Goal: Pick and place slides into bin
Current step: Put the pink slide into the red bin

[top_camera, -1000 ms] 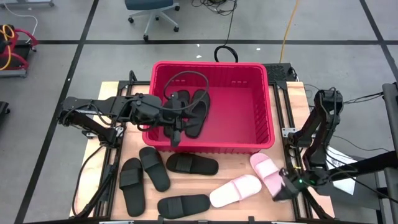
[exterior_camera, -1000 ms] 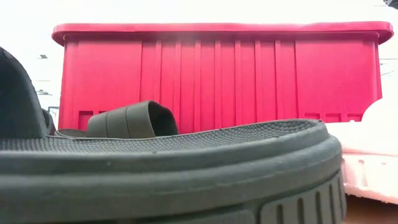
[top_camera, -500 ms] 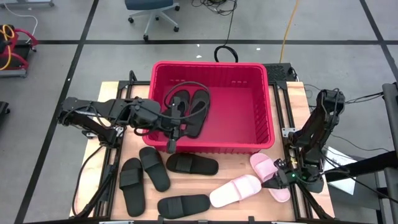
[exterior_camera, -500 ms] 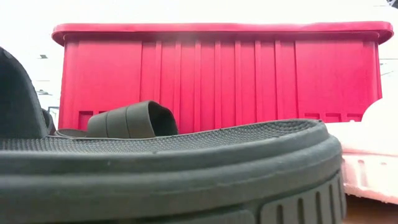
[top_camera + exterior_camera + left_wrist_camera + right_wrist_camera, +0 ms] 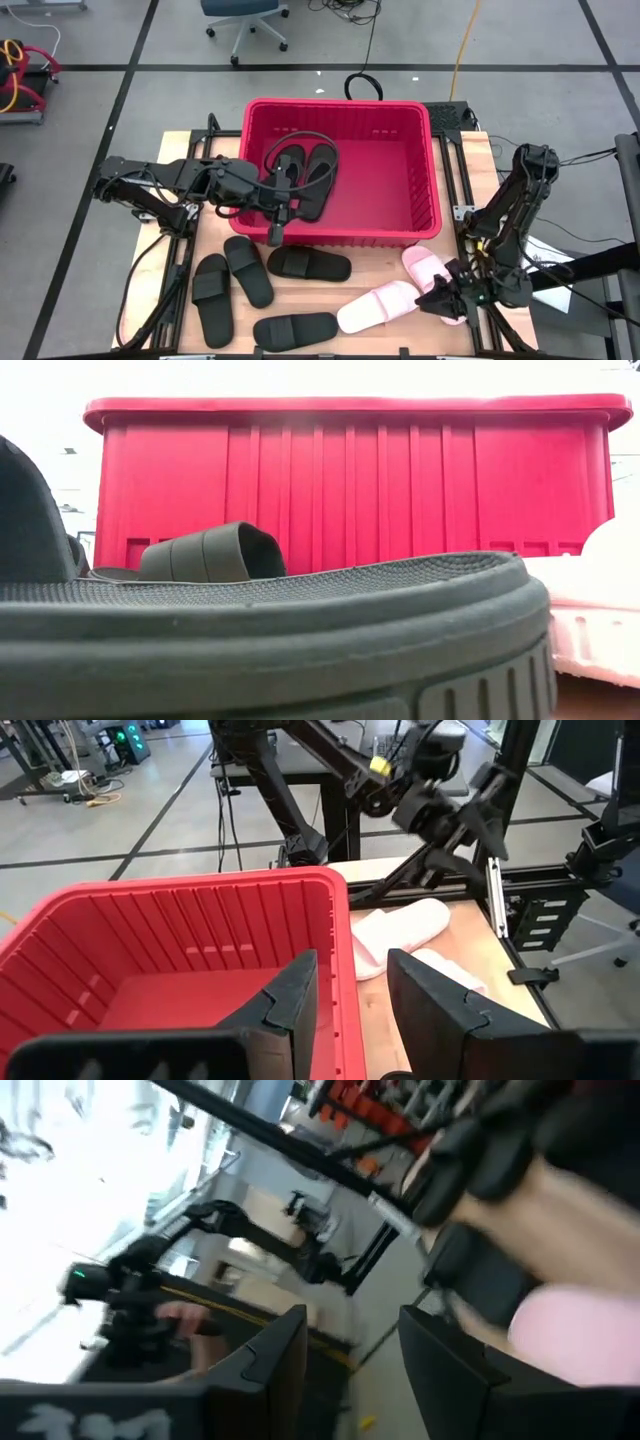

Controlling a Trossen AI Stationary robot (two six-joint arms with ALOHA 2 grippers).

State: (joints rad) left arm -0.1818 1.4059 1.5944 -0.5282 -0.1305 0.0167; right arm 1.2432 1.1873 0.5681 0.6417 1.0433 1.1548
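The red bin (image 5: 420, 170) stands at the table's far middle with two black slides (image 5: 305, 175) lying inside at its left. My left gripper (image 5: 274, 228) hovers open and empty over the bin's near wall (image 5: 335, 920). Several black slides (image 5: 248, 270) lie on the table in front of the bin. Two pale pink slides (image 5: 378, 305) lie at the near right. My right gripper (image 5: 442, 298) is open, low over the near end of the right pink slide (image 5: 428, 270). I cannot tell whether it touches that slide.
A black slide's sole (image 5: 300, 630) fills the low view's foreground, with the bin (image 5: 350, 470) behind it. Metal frame rails run along the table's right edge (image 5: 470, 215). An office chair (image 5: 245, 15) stands on the floor beyond the table.
My left gripper has drawn back from the black slides in the bin toward the bin's near wall; the slides stay lying in the bin. My right gripper has swung from the table's right edge toward the pink slides and has turned.
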